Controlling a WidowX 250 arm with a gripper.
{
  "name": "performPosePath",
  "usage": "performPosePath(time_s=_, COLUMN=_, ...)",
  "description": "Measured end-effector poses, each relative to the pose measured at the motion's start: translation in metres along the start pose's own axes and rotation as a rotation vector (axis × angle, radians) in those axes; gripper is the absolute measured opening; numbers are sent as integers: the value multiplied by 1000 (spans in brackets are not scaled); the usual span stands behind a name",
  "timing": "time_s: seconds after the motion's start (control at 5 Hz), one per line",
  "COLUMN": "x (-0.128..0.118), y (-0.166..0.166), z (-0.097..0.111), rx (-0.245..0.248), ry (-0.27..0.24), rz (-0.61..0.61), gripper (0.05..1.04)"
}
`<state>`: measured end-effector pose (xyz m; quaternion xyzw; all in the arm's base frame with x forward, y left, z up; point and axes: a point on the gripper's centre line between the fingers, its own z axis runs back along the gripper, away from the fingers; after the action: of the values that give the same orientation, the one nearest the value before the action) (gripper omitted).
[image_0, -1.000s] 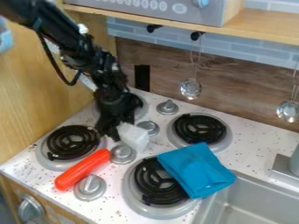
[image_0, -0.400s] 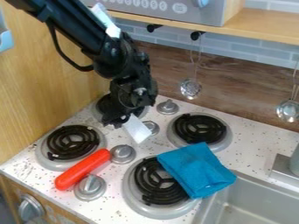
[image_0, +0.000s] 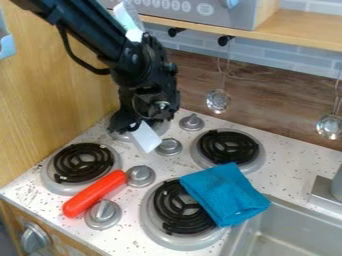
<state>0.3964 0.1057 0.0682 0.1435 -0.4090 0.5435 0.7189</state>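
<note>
Currently, pincer (image_0: 135, 126) nr rear-L burner (image_0: 162, 128), can't tell if clenched; red rod (image_0: 94, 194) slants lwr-L to upr-R.

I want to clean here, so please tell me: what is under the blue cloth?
The blue cloth lies over part of a burner and the sink edge. Anything else beneath is hidden.

No lettering or number can be read with certainty — a row of pale, rounded marks (image_0: 165, 4) runs across the gray panel (image_0: 194, 16) at the far side, too small to decipher.
</note>
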Motion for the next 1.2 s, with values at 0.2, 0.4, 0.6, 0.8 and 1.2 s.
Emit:
performPosePath(time_s=0.2, x=10, y=-8, z=-2, rx=21, ry=-80, rz=19, gripper=653)
performPosePath(time_s=0.4, x=15, y=-6, z=-11, rx=75, ry=-175, rz=22, gripper=653)
performPosePath(time_s=0.6, x=5, y=-11, z=-23, rx=111, ry=-252, rz=-20, gripper=653)
performPosePath(time_s=0.8, x=-6, y=-13, z=-38, rx=142, ry=-306, rz=-50, gripper=653)
performPosePath(time_s=1.2, x=-9, y=-16, z=-47, rx=158, ry=-344, rz=-59, gripper=651)
